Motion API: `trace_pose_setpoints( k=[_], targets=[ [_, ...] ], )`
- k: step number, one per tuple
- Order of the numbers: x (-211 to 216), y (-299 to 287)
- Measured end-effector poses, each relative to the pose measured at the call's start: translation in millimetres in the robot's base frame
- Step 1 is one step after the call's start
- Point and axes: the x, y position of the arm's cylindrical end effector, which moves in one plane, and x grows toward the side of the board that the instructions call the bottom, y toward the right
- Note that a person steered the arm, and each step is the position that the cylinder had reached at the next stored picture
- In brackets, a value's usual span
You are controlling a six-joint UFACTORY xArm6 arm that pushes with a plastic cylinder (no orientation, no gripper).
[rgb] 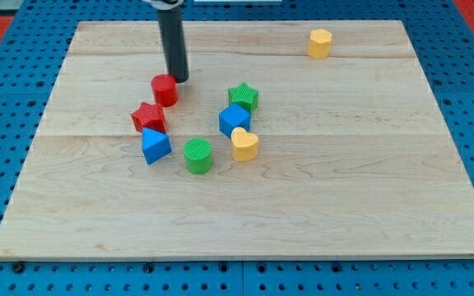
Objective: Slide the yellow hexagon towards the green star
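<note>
The yellow hexagon (320, 43) sits alone near the view's top right of the wooden board (369, 181). The green star (243, 96) stands near the board's middle, far to the lower left of the hexagon. My tip (178, 79) rests on the board just above and right of the red cylinder (164, 90), well left of the green star and far from the yellow hexagon.
A blue cube (234, 120) touches the green star's lower left. A yellow heart (244, 144) lies below it. A green cylinder (197, 155), a blue block (155, 145) and a red star (149, 117) lie to the left.
</note>
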Motion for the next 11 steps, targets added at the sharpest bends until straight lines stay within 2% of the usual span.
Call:
trace_pose_setpoints(
  k=[1, 2, 3, 4, 5, 6, 7, 8, 9, 10, 11],
  targets=[
    [-15, -37],
    [9, -42],
    [15, 10],
    [-14, 36],
    [-77, 133],
    [-108, 234],
    [-121, 296],
    [-60, 293],
    [-27, 206],
    [-74, 196],
    [-101, 150]
  ],
)
